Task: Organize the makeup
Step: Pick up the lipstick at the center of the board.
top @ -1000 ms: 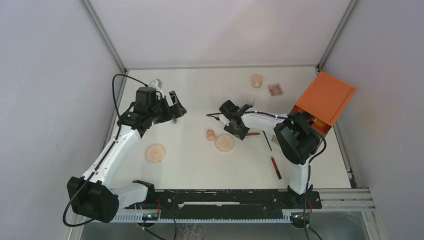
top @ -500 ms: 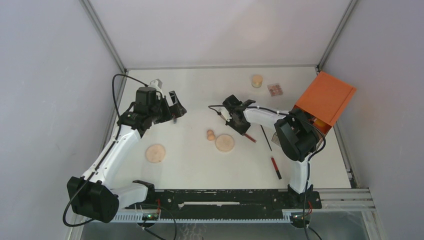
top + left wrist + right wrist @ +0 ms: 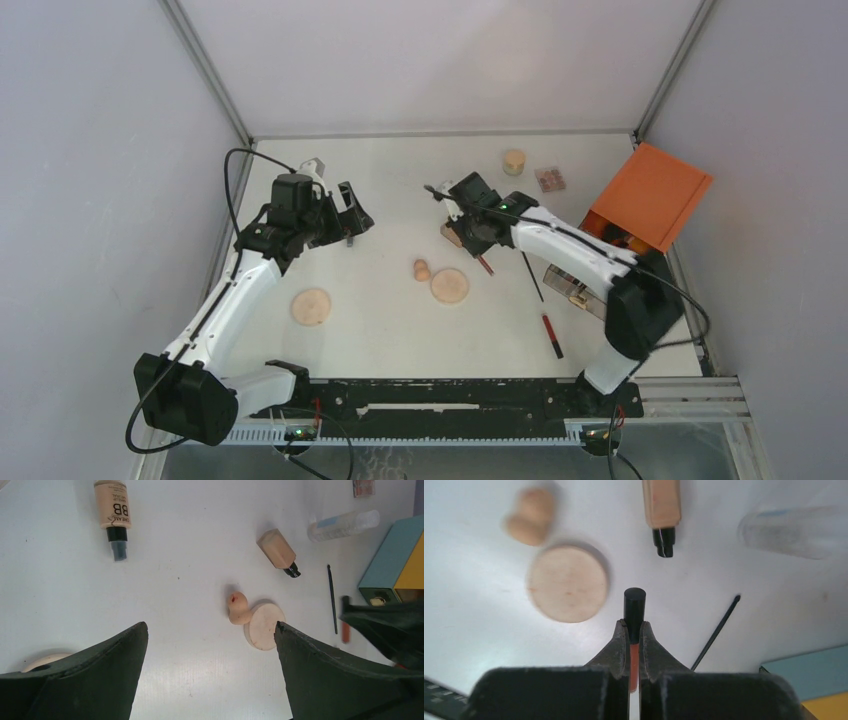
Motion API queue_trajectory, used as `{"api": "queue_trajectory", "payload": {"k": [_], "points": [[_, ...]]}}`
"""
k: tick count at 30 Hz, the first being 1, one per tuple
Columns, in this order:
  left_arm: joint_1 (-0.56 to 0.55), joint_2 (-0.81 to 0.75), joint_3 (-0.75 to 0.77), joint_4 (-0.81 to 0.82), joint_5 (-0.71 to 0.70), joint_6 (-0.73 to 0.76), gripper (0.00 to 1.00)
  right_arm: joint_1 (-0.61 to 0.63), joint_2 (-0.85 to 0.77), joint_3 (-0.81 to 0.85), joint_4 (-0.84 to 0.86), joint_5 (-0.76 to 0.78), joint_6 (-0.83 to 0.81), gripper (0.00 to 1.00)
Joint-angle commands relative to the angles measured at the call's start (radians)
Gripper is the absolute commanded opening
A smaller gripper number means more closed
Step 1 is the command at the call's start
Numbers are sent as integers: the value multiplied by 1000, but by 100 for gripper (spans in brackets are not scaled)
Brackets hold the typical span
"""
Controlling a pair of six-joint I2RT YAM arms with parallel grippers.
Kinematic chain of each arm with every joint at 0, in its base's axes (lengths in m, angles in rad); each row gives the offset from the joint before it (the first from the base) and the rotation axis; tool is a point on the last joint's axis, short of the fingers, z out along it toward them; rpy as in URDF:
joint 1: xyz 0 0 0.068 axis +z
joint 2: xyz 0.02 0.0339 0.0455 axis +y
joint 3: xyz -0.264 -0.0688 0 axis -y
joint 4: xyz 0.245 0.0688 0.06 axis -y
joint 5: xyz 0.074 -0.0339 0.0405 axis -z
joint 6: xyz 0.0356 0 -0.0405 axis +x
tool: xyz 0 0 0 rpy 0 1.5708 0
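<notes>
My right gripper [image 3: 634,629] is shut on a red pencil with a black cap [image 3: 634,611], which pokes out past the fingertips above the table. From above, that gripper [image 3: 468,232] hangs mid-table with the pencil's [image 3: 485,265] red end showing. Below it lie a tan disc [image 3: 568,582], a beige sponge [image 3: 530,516], a peach bottle [image 3: 662,510] and a thin black brush [image 3: 716,630]. At the left, my left gripper [image 3: 350,215] stands wide open with nothing in it. A BB cream tube [image 3: 113,512] lies ahead of the left gripper [image 3: 211,626].
The orange-topped box [image 3: 650,205] stands at the right with a clear drawer [image 3: 575,285] pulled out beside it. A second red pencil [image 3: 551,335] lies near the front, a second disc [image 3: 311,306] at front left, a small jar [image 3: 514,161] and palette [image 3: 550,179] at the back.
My right gripper has shut on the red pencil and carried it back and left, while that arm's elbow swung out to the right. The left arm has not moved.
</notes>
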State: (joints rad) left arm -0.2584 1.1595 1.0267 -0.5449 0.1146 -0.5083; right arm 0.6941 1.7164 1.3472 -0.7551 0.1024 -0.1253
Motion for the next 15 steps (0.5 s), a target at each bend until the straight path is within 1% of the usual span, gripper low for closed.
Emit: {"api": "queue_trajectory", "payload": {"k": [1,5,7,10,11,12,15], "points": [[7,-12,36,16,18,-7,100,36,-245,52,7,44,168,0],[7,-18,36,20,23,-3,100,8,-432,52,-77,142,323,0],[7,-17,36,27,30,-3,100,-53,-521,52,-133,150,403,0],[8,-9,39,34,43,0,100,-207,-651,53,-232,160,549,0],[7,-4,40,36,47,2,100,-271,-690,53,-267,161,577,0],[7,0,41,41,51,2,100,-363,-726,53,-302,156,620,0],[8,13,44,48,61,4,100,-568,-808,45,-378,123,651,0]]}}
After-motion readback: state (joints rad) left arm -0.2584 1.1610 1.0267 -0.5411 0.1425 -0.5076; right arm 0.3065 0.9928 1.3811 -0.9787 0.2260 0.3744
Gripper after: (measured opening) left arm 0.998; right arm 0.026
